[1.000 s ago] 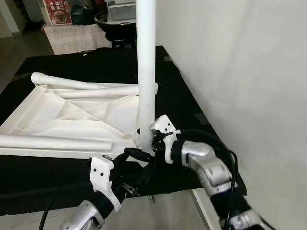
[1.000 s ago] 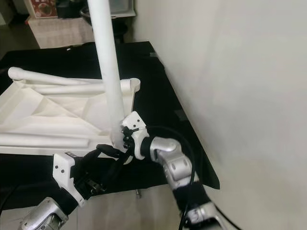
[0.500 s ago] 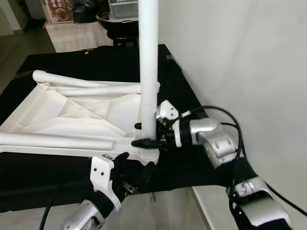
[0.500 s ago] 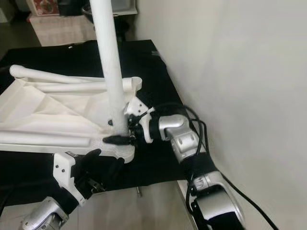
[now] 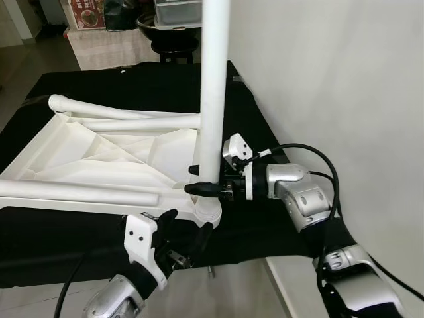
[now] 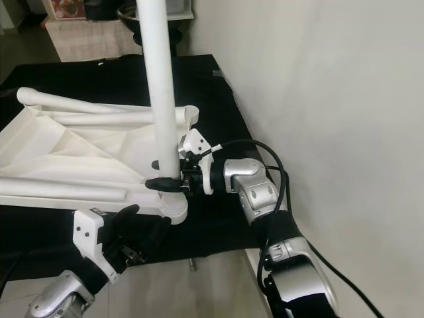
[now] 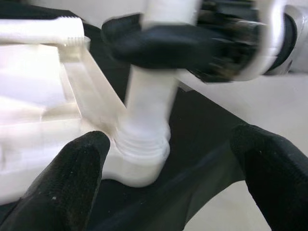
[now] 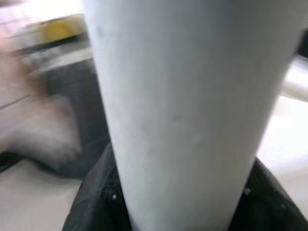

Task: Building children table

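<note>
The upright table leg stands in the corner socket of the upturned white tabletop, at the corner nearest the robot and closest to the wall. The right gripper clasps the leg just above the socket, its black fingers closed around the tube from the wall side. A second ago this wrist sat low beside the socket with the forearm reaching up from below; now the arm comes in level from the wall side and the wrist has rolled. The leg looks straighter and seated on its threaded collar, which suggests it is being screwed home, one turn at a time.

The left gripper hovers just below the socket, off the front edge of the tabletop, jaws spread wide and holding nothing; it has barely shifted from where it was a second ago.

Three more legs lie loose across the tabletop's underside, away from the socket. Everything rests on a black-covered surface, so most of the assembly likely remains.
</note>
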You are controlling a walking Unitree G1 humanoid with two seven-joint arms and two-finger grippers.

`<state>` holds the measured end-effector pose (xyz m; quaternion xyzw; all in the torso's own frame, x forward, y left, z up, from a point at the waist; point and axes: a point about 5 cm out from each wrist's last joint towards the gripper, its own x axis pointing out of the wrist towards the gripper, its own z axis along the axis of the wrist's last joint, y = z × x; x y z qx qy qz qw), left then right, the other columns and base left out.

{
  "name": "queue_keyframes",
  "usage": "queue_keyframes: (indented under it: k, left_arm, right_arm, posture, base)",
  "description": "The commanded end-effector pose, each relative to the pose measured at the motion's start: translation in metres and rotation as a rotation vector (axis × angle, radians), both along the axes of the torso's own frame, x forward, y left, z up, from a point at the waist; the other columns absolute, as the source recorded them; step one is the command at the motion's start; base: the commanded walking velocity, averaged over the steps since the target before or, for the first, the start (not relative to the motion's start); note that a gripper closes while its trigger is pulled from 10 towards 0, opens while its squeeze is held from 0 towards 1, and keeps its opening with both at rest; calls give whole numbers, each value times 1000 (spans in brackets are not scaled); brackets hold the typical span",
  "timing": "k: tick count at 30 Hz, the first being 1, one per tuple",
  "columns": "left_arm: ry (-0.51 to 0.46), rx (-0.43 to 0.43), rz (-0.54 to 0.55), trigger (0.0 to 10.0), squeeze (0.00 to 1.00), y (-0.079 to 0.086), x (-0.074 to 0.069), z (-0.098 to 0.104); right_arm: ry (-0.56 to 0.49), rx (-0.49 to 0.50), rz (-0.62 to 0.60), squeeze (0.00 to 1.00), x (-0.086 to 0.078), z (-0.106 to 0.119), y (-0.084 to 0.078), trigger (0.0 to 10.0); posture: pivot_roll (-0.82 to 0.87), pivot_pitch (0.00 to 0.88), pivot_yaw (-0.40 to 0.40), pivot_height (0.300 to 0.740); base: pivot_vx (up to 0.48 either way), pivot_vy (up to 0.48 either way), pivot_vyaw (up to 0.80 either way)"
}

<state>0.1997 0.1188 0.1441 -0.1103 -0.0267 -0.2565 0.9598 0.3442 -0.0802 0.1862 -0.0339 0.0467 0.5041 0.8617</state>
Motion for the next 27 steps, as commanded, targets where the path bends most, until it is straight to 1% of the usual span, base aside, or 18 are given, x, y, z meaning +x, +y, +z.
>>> queue_keyframes:
  k: [1,2,3,6,7,12,13,14,15,16,17,20,21,22,23,24,26,27]
  left_arm:
    - [18,2,3,10000,0,2,-1,-3]
    - [18,2,1,10000,0,2,0,-3]
    - [19,4,-1,10000,0,3,0,-3]
    - [21,5,-3,10000,0,3,1,-3]
    - [22,7,-6,10000,0,3,1,-4]
    - [22,6,-5,10000,0,2,2,-4]
    - [20,4,-2,10000,0,2,2,-4]
    - [18,3,0,10000,0,1,2,-4]
    - [18,3,0,10000,0,1,2,-4]
    - [18,2,1,10000,0,1,2,-4]
    - [17,1,1,10000,0,0,3,-4]
    - [17,-2,-1,10000,0,-1,3,-4]
    - [16,-3,-2,10000,0,-2,3,-4]
    - [16,-3,-2,10000,0,-2,3,-4]
    - [16,-5,-2,10000,0,-3,3,-4]
    - [15,-8,-1,10000,0,-4,3,-4]
    - [15,-8,-1,10000,0,-4,3,-4]
    - [15,-10,0,10000,0,-5,3,-4]
  right_arm:
    - [119,-31,-187,0,5,-22,-13,0]
    - [121,-32,-421,0,-3,-33,-14,0]
    - [144,-29,-535,0,-15,-42,-9,0]
    - [148,-18,-588,0,-21,-46,-5,0]
    - [141,-9,-557,0,-24,-46,2,0]
    - [140,-6,-493,0,-21,-42,10,0]
    - [142,-21,-448,0,-20,-40,13,8510]
    - [161,-12,-372,859,-21,-38,17,10000]
    - [161,-12,-372,859,-21,-38,17,10000]
    - [173,0,-299,859,-23,-34,22,10000]
    - [159,17,-180,1000,-24,-28,28,10000]
    - [112,40,-61,1000,-26,-16,34,10000]
    - [74,37,41,1000,-27,-11,35,10000]
    - [74,37,41,1000,-27,-11,35,10000]
    - [39,22,122,1000,-29,-7,34,10000]
    - [7,-28,241,780,-32,-8,30,10000]
    - [7,-28,241,780,-32,-8,30,10000]
    - [-7,-69,318,0,-31,-9,25,10000]
  posture:
    - [-3,104,-22,740]
    - [-11,106,-19,740]
    - [-5,108,-12,740]
    - [-6,95,-5,740]
    - [-3,96,-9,740]
    - [-3,91,-17,740]
    - [-5,92,-19,740]
    - [-4,91,-21,740]
    - [-4,91,-21,740]
    - [-3,91,-22,740]
    - [-2,88,-27,740]
    - [-1,86,-30,740]
    - [2,85,-34,740]
    - [2,85,-34,740]
    - [5,85,-34,740]
    - [6,78,-30,740]
    - [6,78,-30,740]
    - [7,77,-30,740]
  base:
    - [0,0,0]
    - [0,0,0]
    - [0,0,0]
    - [0,0,0]
    - [0,0,0]
    - [0,0,0]
    - [0,0,0]
    - [0,0,0]
    - [0,0,0]
    - [0,0,0]
    - [0,0,0]
    - [0,0,0]
    - [0,0,0]
    - [0,0,0]
    - [0,0,0]
    - [0,0,0]
    - [0,0,0]
    - [0,0,0]
